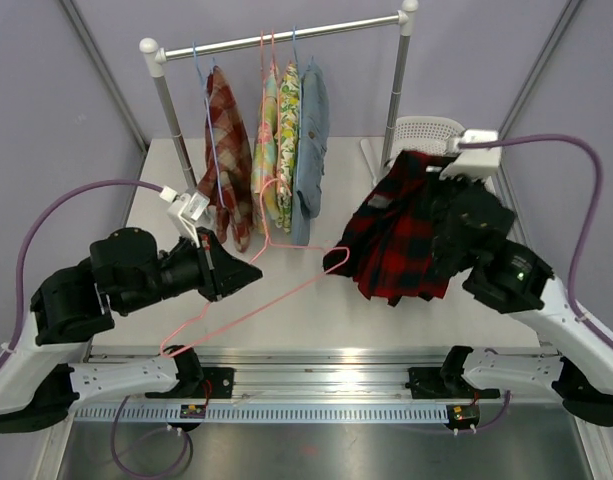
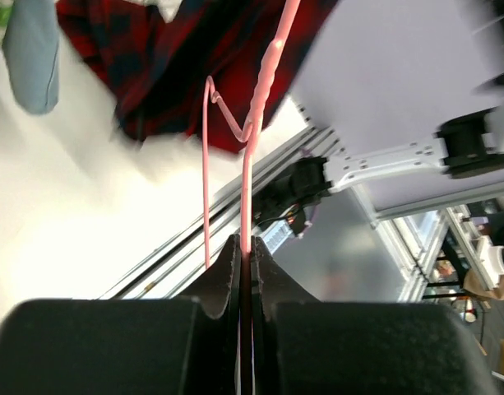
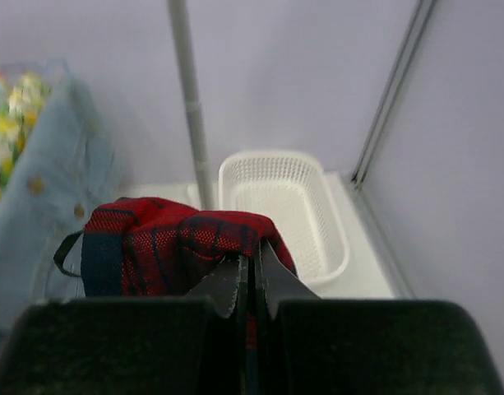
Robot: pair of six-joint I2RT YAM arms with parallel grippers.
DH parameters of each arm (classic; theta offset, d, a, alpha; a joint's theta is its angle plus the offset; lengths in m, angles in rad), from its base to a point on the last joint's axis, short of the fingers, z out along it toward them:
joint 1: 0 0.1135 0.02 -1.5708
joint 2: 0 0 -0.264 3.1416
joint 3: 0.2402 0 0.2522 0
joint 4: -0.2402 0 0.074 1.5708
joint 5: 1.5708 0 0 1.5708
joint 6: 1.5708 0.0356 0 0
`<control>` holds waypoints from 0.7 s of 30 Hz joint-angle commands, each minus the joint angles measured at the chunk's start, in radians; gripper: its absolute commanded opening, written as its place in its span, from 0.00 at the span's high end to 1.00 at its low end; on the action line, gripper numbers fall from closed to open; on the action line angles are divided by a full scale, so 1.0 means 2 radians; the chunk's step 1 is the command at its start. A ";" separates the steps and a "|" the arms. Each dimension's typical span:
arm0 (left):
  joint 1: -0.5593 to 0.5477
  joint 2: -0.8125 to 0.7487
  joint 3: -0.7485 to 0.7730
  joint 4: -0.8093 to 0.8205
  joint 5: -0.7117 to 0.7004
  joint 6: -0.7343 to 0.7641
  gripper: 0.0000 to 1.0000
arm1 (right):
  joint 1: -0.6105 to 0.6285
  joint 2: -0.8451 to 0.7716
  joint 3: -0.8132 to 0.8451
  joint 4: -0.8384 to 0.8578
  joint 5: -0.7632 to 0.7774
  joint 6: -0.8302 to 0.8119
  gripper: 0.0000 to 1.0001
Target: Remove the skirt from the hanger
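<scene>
Skirt [image 1: 401,230]: red and dark plaid, bunched. It hangs over the right side of the table [image 1: 316,310], just near of the white basket [image 3: 325,222]. Its upper fold is pinched in the right gripper [image 3: 252,259], whose fingers are pressed together on the cloth, and the rest drapes down and to the left.

Hanger [image 2: 247,189]: pink wire. It is held in the air at a slant above the middle of the table, with one end low and near on the left and the twisted neck and hook pointing away toward the garments on the rack. Its right end sits at the skirt's lower left edge. Whether it touches the cloth cannot be told. The rest of the wire frame shows bare, with no cloth over it.

Left gripper [image 2: 245,247]: fingers closed tight on a straight run of the hanger wire, which passes up between them.

Rack [image 1: 286,35]: white posts and a metal rail, standing at the far side of the table.

Garments on the rail, left to right: a plaid piece [image 1: 224,150], two floral pieces [image 1: 281,130] and a pale blue piece [image 1: 311,130], all on hangers and well apart from the skirt.

Basket: white perforated plastic, at the far right corner beside the rack's right post.
</scene>
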 commanded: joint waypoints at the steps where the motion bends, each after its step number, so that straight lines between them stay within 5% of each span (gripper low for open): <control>1: -0.001 -0.015 -0.036 0.047 -0.026 0.014 1.00 | -0.033 0.030 0.169 0.180 -0.011 -0.208 1.00; 4: -0.002 -0.007 -0.052 0.043 -0.049 0.027 1.00 | -0.076 0.126 0.297 0.180 -0.045 -0.298 1.00; 9: -0.002 0.021 -0.036 0.026 -0.083 0.047 1.00 | -0.190 0.231 0.471 0.078 -0.109 -0.274 1.00; 21: -0.002 0.075 -0.011 0.039 -0.146 0.084 1.00 | -0.417 0.458 0.684 -0.074 -0.310 0.002 1.00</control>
